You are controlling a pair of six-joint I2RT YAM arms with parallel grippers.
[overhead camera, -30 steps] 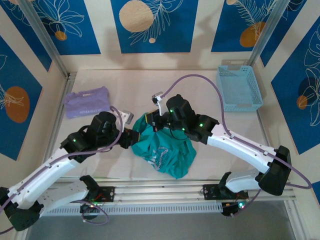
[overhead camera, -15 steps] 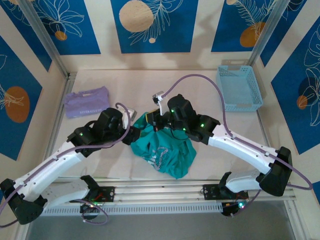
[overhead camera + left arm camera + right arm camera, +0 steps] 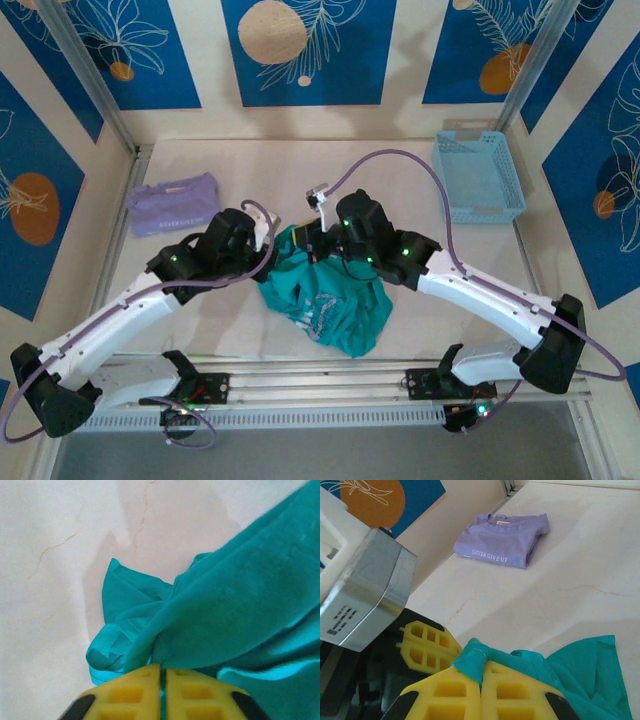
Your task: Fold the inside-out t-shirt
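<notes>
Cream table between blue-panelled walls bears t-shirt.

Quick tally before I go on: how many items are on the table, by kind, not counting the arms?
Garments: 2 (teal t-shirt, lavender folded shirt)
Baskets: 1 (light blue basket)
Total: 3

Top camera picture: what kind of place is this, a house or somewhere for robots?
Most likely a robot practice booth, not a house: white robot arms bolted to a metal rail, blue leaf-print wall panels boxing in the pale table, and a crumpled teal-green t-shirt on it.
</notes>
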